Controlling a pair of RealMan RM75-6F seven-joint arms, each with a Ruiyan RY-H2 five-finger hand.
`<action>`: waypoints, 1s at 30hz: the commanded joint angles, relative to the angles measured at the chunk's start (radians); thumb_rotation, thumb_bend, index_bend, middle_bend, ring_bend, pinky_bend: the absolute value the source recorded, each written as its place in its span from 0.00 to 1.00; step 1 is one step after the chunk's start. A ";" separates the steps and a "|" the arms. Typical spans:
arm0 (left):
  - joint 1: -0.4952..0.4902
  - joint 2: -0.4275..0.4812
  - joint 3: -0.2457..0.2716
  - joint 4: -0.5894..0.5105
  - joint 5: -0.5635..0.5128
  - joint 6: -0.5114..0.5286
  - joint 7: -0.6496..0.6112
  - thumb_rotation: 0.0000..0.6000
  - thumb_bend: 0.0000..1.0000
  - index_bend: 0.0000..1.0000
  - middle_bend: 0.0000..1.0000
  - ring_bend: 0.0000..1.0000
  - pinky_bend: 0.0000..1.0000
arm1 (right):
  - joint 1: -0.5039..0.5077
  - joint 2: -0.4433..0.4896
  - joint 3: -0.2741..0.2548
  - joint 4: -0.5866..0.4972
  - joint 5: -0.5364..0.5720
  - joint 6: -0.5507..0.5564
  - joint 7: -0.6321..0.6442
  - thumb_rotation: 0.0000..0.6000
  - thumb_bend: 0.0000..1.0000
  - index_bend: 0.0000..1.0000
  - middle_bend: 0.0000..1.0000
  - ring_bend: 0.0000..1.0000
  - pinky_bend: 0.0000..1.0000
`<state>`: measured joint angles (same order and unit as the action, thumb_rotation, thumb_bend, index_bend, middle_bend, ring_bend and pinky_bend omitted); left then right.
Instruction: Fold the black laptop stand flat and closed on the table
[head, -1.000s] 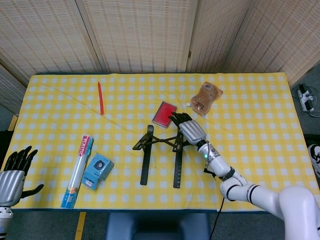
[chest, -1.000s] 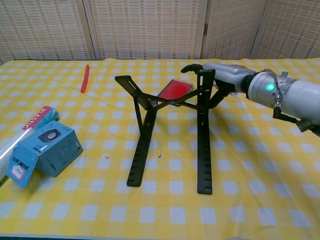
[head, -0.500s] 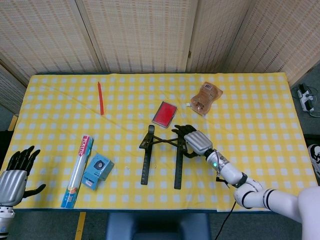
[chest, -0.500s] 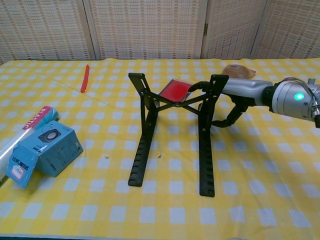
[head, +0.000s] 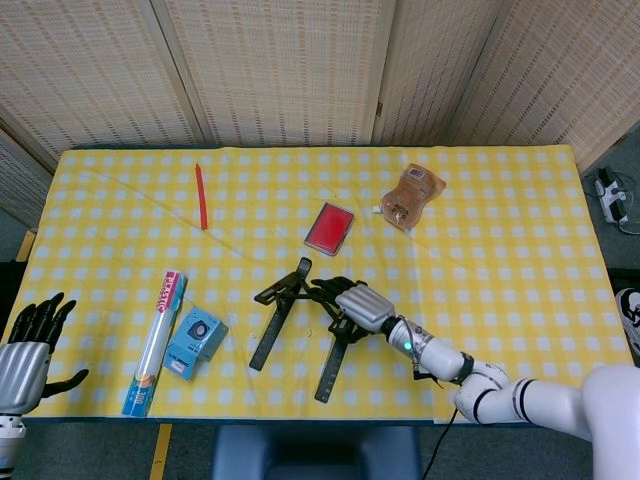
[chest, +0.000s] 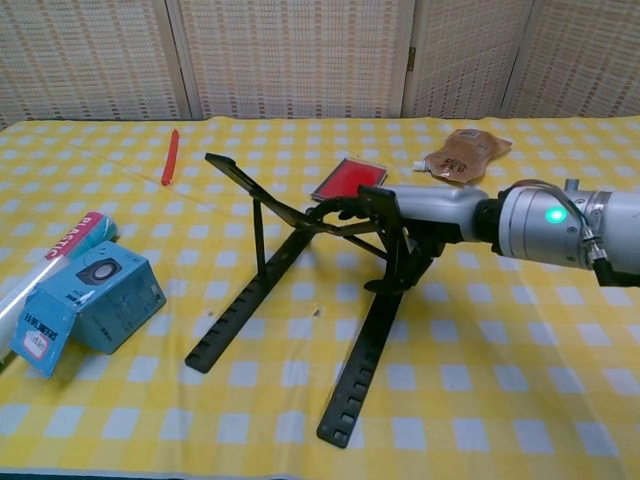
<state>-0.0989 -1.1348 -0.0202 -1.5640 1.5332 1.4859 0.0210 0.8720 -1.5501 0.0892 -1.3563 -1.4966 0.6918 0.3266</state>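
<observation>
The black laptop stand (head: 300, 325) (chest: 300, 290) stands unfolded near the table's front middle, its two notched legs slanting toward the front left and its cross bars raised. My right hand (head: 355, 303) (chest: 415, 218) grips the top of the right leg, fingers curled around the upright part. My left hand (head: 28, 340) hangs off the front left corner of the table, fingers spread and holding nothing; the chest view does not show it.
A red flat case (head: 329, 227) (chest: 348, 179) lies just behind the stand, with a brown pouch (head: 411, 195) (chest: 466, 153) to its right. A blue box (head: 194, 343) (chest: 85, 295) and a plastic-wrap roll (head: 157, 341) sit at the front left. A red pen (head: 201, 195) lies far left.
My right hand has pulled the stand toward the front and swung it; the legs now point front left instead of straight forward, and the stand sits lower.
</observation>
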 joint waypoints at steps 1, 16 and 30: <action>0.000 0.000 0.000 0.002 0.000 0.000 -0.002 1.00 0.09 0.00 0.00 0.00 0.00 | 0.016 -0.012 -0.017 -0.010 -0.027 -0.007 0.024 1.00 0.39 0.00 0.00 0.00 0.00; -0.010 -0.001 0.001 -0.005 0.013 -0.008 0.001 1.00 0.09 0.00 0.00 0.00 0.00 | -0.018 0.081 -0.068 -0.076 -0.082 0.105 0.076 1.00 0.39 0.00 0.00 0.00 0.00; -0.018 -0.002 0.003 -0.020 0.022 -0.012 0.013 1.00 0.09 0.00 0.00 0.00 0.00 | -0.042 0.050 -0.057 -0.171 -0.078 0.178 -0.017 1.00 0.39 0.00 0.00 0.00 0.00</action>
<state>-0.1165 -1.1366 -0.0172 -1.5840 1.5552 1.4737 0.0344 0.8334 -1.4656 0.0148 -1.5369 -1.5894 0.8534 0.3442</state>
